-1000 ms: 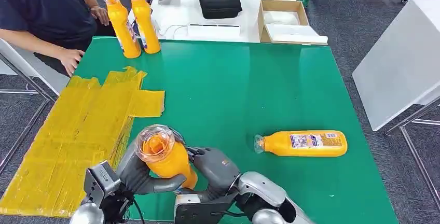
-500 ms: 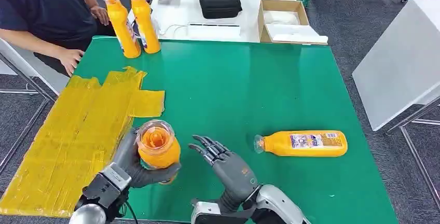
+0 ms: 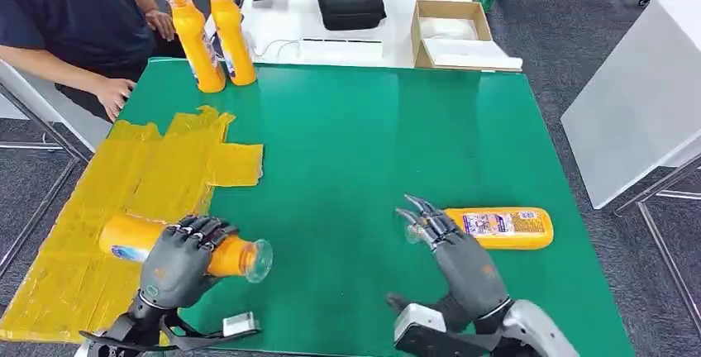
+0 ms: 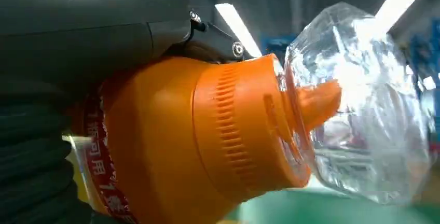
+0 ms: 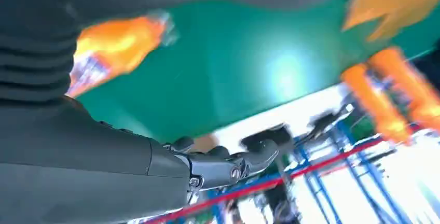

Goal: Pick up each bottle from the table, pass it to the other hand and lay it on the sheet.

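Head view: left hand (image 3: 178, 258) grips one bottle (image 3: 132, 237) on its side over the yellow sheet (image 3: 124, 183); whether it rests there, cannot tell. Second bottle (image 3: 496, 229) lies on the green table (image 3: 355, 142), just beyond the right hand (image 3: 459, 254), fingers (image 3: 422, 212) spread, holding nothing. Two upright bottles (image 3: 211, 35) wait at the far corner. Judged: none laid and released yet.

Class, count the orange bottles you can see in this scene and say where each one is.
4. Two upright bottles stand at the green table's far left corner; one lies near the open right hand; one is held by the left hand over the yellow sheet.
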Tool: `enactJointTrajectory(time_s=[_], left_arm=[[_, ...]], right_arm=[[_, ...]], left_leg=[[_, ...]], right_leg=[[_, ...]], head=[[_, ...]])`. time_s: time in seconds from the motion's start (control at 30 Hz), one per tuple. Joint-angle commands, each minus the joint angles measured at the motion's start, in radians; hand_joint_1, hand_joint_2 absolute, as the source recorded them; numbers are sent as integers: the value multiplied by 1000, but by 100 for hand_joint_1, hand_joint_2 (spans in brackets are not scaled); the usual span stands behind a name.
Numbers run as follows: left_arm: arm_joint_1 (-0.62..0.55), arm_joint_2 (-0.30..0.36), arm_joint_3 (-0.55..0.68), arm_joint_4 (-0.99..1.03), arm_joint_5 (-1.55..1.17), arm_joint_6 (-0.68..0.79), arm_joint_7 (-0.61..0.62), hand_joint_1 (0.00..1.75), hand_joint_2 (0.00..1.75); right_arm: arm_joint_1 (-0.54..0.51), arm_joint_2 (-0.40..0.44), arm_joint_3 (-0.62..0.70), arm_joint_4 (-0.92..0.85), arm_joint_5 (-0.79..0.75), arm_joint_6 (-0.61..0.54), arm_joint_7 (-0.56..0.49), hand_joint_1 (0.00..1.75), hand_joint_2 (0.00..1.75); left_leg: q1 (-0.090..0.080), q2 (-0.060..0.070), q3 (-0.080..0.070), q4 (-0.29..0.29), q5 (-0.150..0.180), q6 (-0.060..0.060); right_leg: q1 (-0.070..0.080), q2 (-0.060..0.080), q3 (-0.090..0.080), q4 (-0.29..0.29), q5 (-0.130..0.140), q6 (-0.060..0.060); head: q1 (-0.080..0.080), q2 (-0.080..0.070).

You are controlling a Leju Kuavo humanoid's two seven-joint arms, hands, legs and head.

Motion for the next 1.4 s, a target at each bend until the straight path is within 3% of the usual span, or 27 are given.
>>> enactJointTrajectory(time_s=[0.03, 0.2, 0.9, 0.93, 1.0, 1.03, 1.07, 1.23, 1.3, 1.33, 1.4], left_arm=[[-92, 77, -116, 357, -79, -6, 36, 175, 175], [-140, 73, -177, 585, -107, 38, 61, 175, 175], [-156, 84, -195, 610, -119, -15, 101, 175, 175], [-156, 84, -195, 610, -119, -15, 101, 147, 175], [-157, 83, -193, 612, -117, -16, 105, 147, 175], [-157, 83, -193, 612, -117, -16, 105, 56, 175], [-157, 77, -190, 614, -112, -18, 111, 0, 175], [-145, 68, -162, 565, -74, -16, 124, 0, 175], [-145, 62, -143, 535, -59, -15, 123, 0, 175], [-146, 60, -140, 528, -52, -15, 118, 0, 175], [-146, 55, -122, 496, -15, -26, 98, 0, 175]], right_arm=[[25, -76, -144, 10, -64, 88, -11, 0, 0], [53, -71, -131, 20, -25, 105, -39, 0, 0], [52, -65, -114, 38, -5, 111, -34, 0, 0], [52, -65, -114, 38, -5, 111, -34, 0, 0], [55, -66, -115, 40, -3, 110, -33, 0, 0], [55, -66, -115, 40, -3, 110, -33, 0, 0], [62, -66, -116, 40, -2, 110, -32, 0, 0], [106, -87, -127, 46, 46, 92, -14, 0, 0], [119, -136, -137, 61, 166, 79, 18, 0, 0], [122, -142, -145, 69, 173, 79, 22, 0, 175], [128, -158, -183, 114, 114, 122, 31, 0, 175]], left_leg=[[-1, -2, 3, -2, 1, 1], [-2, -1, 6, -5, 1, 1], [-2, 0, 5, -3, 3, 1], [-2, 0, 5, -3, 3, 1], [-2, 0, 5, -3, 4, 1], [-2, 0, 5, -4, 6, 1], [-2, 1, 5, -5, 7, 0], [-2, -2, 6, -3, 7, 1], [-1, -1, 5, -2, 7, 2], [-1, -2, 6, -2, 7, 1], [-1, -2, 5, -2, 7, 2]], right_leg=[[-1, -2, 3, -1, 0, -1], [-1, -2, 6, -3, 1, -2], [-1, -1, 6, -3, 3, -4], [-1, -1, 7, -2, 3, -4], [-1, -1, 7, -2, 3, -3], [-1, -1, 7, -3, 4, -4], [-1, 0, 6, -4, 5, -4], [-1, -3, 7, -3, 5, -5], [-1, -2, 6, -2, 5, -5], [-1, -3, 7, -1, 5, -5], [0, -3, 7, -2, 6, -4]], head=[[0, 0], [0, 0], [0, 0], [0, 0], [0, 0], [0, 0], [0, 0], [0, 0], [0, 0], [0, 0], [0, 0]])
